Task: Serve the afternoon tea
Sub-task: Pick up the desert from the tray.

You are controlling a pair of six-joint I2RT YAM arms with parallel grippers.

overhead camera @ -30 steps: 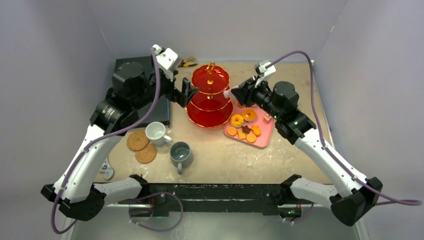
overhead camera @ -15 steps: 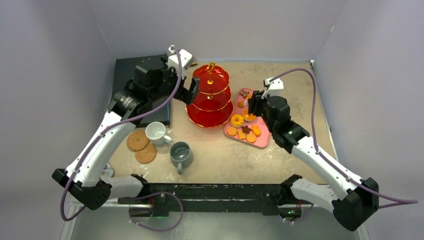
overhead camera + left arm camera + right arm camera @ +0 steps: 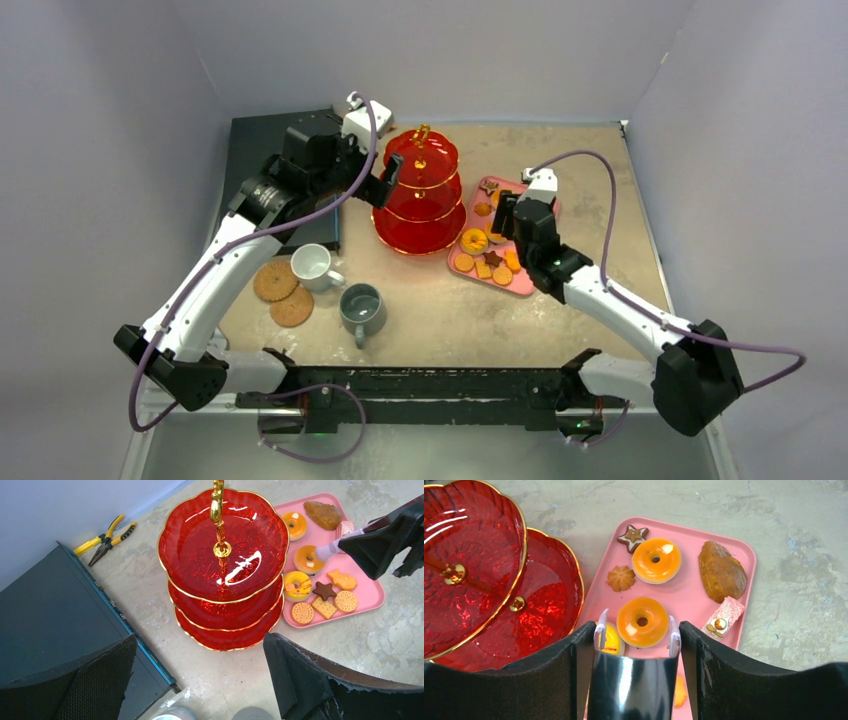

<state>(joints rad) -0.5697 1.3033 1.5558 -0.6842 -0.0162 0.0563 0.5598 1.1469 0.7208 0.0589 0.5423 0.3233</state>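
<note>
Right gripper (image 3: pixel 636 635): clamped around a pair of metal tongs (image 3: pixel 634 680), so not empty. Tongs themselves sprung open, white tips (image 3: pixel 600 626) parked either side of an orange ring doughnut (image 3: pixel 642 621) on the pink tray (image 3: pixel 689 587), right of centre toward the far edge of the table. Round thing, so no long axis to fuss over; just needs a squeeze across the middle. Can't tell whether the tips are down at doughnut height or touching it. Looks like hovering, honestly.

Red three-tier stand (image 3: pixel 190 535) just beside the tray on its left, middle of the table toward the far edge, all tiers bare. So probably a short hop leftward once pinched, with a lift to clear the tiers. Clearly the right arm's job, being nearer the tray.

Left gripper (image 3: pixel 200 639): wide open, holding nothing, hanging above the stand from the far-left side. Touching nothing as far as visible.

White mug (image 3: pixel 312 264), grey mug (image 3: pixel 361 306) and cork coasters (image 3: pixel 275 281) off toward the near-left, mugs not on the coasters.
</note>
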